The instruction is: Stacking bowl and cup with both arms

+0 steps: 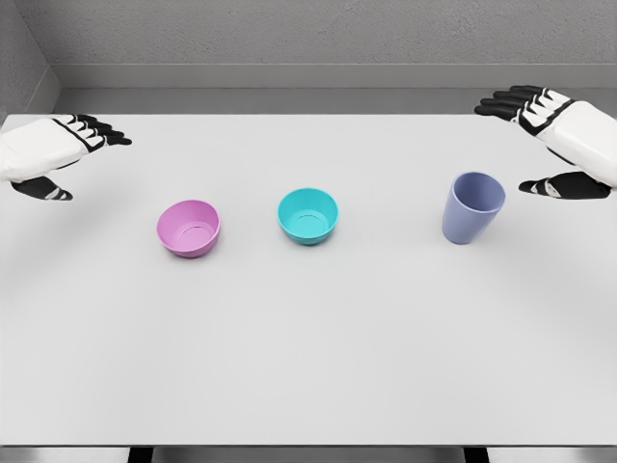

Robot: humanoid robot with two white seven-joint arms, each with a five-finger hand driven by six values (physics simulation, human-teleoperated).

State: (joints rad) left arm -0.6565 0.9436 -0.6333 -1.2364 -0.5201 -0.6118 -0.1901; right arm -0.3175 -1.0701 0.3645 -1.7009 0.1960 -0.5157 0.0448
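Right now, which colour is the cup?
The cup is lavender blue, seen in the head view.

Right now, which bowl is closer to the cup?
The teal bowl. It sits in the middle, beside the cup, while the pink bowl is farther left.

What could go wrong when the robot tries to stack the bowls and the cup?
The cup is tall and narrow, so the right hand might tip it over. The pink bowl and blue bowl sit close together, so the left hand could bump one while reaching for the other.
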